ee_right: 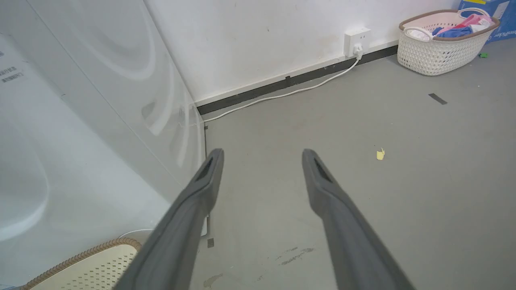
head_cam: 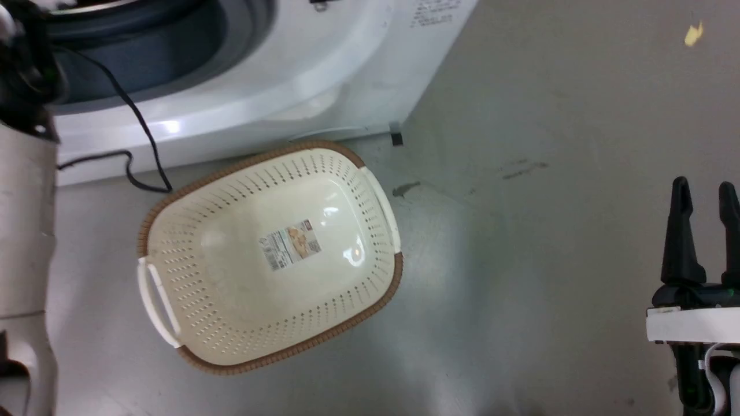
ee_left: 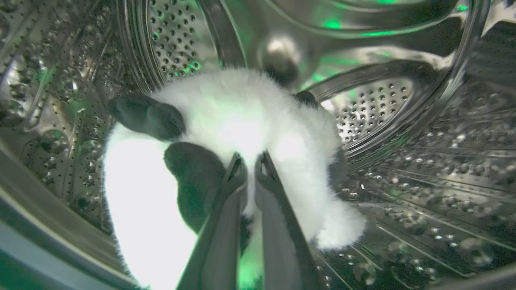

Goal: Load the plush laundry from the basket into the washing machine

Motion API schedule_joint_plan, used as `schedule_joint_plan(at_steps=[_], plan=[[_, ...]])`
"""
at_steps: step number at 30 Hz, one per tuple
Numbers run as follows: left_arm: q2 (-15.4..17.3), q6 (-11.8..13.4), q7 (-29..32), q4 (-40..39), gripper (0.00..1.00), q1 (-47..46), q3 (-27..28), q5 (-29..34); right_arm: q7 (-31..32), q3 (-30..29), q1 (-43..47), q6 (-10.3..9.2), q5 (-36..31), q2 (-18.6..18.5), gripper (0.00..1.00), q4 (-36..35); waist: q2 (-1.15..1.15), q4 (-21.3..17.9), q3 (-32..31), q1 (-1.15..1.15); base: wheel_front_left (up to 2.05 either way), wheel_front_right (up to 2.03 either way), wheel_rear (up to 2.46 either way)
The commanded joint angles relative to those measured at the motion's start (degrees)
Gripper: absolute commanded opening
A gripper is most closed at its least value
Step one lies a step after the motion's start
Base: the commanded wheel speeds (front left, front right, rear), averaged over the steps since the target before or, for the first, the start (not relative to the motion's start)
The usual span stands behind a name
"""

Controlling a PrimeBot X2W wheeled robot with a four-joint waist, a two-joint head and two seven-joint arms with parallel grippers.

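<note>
Plush panda [ee_left: 242, 117] inside the washing machine drum [ee_left: 403, 181], pinched by the left end effector [ee_left: 250, 159]
Closed fingers [ee_left: 225, 193] nip white fur at frame centre; perforated steel curves round the fluffy white, black-limbed toy, with open drum at right and above. The basket [head_cam: 191, 300] sits just beside the machine's bottom edge; the right end effector [head_cam: 705, 196], spread wide and holding nothing, hangs over open floor [head_cam: 549, 231] at lower right.
</note>
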Motion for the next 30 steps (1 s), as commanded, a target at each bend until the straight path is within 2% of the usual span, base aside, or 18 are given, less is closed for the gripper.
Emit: schedule_joint_plan(at_steps=[1,14,25,26,27,28,30], plan=[[0.88,0.54,0.45,0.1,0.0,-1.81,0.4,0.61,-0.57,-0.22,-0.95,-0.04,0.37,-0.37,1.0,-0.17,0.0,-1.71,2.34,-0.01,0.0,0.0,0.0],[5.36,1.65,8.0,3.09,0.0,-9.49,-1.33,2.49,-1.79,-0.84,-1.14,-0.04,1.68,-0.99,1.0,-0.71,0.0,-4.23,8.95,-0.01,0.0,0.0,0.0],[5.48,2.63,9.68,5.16,0.0,-11.46,-1.04,1.61,-2.46,-0.78,-1.43,-0.04,2.1,-1.16,1.0,-0.53,0.0,-4.09,11.34,-0.01,0.0,0.0,0.0],[5.4,2.7,9.56,5.32,0.16,-11.51,-1.03,1.57,-2.5,-0.73,-1.54,-0.04,2.12,-1.19,1.0,-0.47,0.0,-4.05,11.38,-0.01,0.0,0.0,0.0],[5.3,2.7,9.57,5.52,0.76,-11.56,-1.03,1.45,-2.53,-0.68,-1.64,-0.04,2.13,-1.24,1.0,-0.43,0.0,-3.99,11.4,-0.01,0.0,0.0,0.0],[5.22,2.68,9.49,5.69,1.0,-11.62,-1.0,1.33,-2.55,-0.64,-1.72,-0.04,2.15,-1.3,1.0,-0.4,0.0,-3.94,11.42,-0.01,0.0,0.0,0.0],[5.14,2.62,9.4,6.09,1.0,-11.74,-1.02,1.19,-2.6,-0.59,-1.86,-0.04,2.17,-1.43,1.0,-0.36,0.0,-3.87,11.45,-0.01,0.0,0.0,0.0]])
